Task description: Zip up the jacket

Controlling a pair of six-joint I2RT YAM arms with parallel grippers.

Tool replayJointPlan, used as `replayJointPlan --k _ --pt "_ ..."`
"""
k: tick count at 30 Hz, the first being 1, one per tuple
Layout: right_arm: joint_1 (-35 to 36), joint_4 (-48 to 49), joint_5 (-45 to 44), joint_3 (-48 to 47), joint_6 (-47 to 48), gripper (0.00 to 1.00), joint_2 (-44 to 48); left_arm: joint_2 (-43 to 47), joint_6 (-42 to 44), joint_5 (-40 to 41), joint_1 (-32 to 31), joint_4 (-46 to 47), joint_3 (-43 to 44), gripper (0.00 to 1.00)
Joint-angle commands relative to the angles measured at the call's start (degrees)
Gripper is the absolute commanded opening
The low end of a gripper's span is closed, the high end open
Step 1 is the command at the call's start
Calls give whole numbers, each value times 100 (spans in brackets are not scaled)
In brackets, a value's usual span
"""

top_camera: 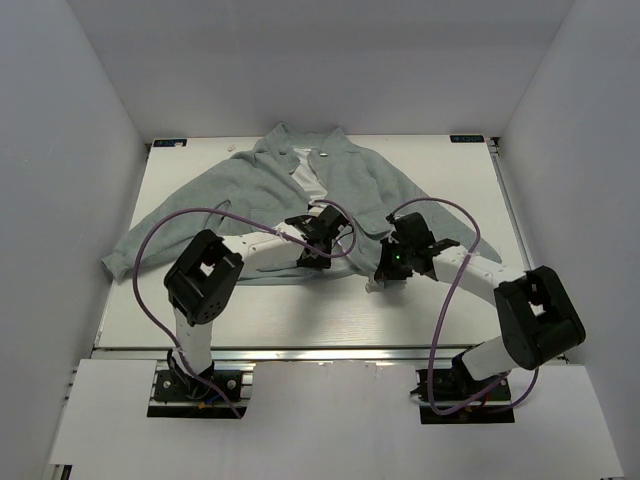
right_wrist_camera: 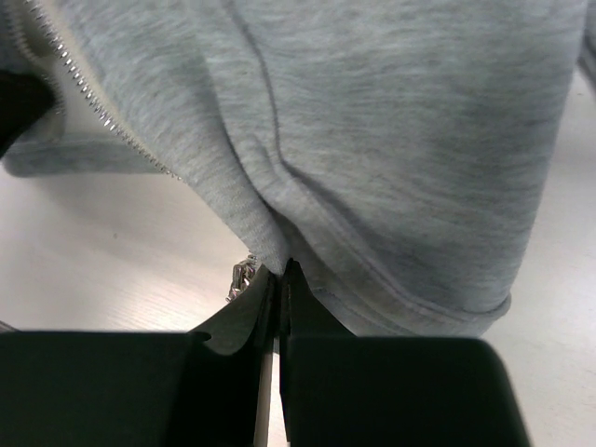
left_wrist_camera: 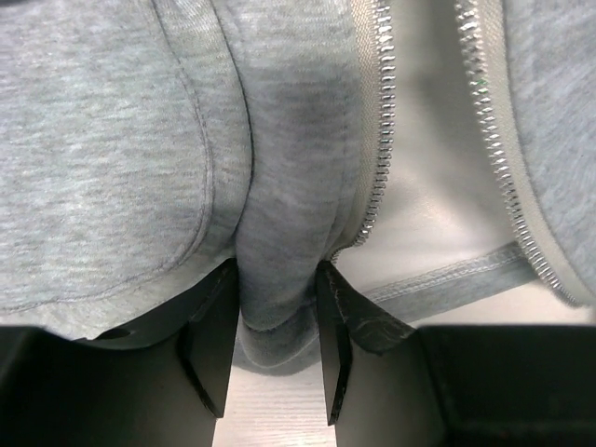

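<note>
The right pincer clamps the unzipped jacket hem; the left pincer is still part open around it.

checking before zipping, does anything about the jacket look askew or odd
Yes. The jacket lies crooked, zipper open, its hem bunched between the left hand's open fingers and where the right hand pinches it.

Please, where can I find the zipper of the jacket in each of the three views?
Top external: zipper along the open front, centre; teeth too small to see.
Left wrist: zipper as two rows, upper right.
Right wrist: zipper as one row, upper left.
Shared landmark: the white lining beside it.
</note>
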State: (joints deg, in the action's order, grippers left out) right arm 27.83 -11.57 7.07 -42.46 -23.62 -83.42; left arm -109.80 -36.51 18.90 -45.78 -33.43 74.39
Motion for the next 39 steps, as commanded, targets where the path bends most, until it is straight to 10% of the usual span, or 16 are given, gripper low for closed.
replayJointPlan --k 1,15,30,39 --pt "-129 112 -232 -34 -3 0 -113 451 21 175 16 -207 84 47" --pt "-270 120 -66 -52 -3 0 -324 635 179 -202 34 -58 -118 55" --pt "-279 207 144 -44 103 0 -237 600 487 -957 34 126 -179 11" --pt "-279 472 427 88 322 0 45 512 707 -1353 34 153 -232 33"
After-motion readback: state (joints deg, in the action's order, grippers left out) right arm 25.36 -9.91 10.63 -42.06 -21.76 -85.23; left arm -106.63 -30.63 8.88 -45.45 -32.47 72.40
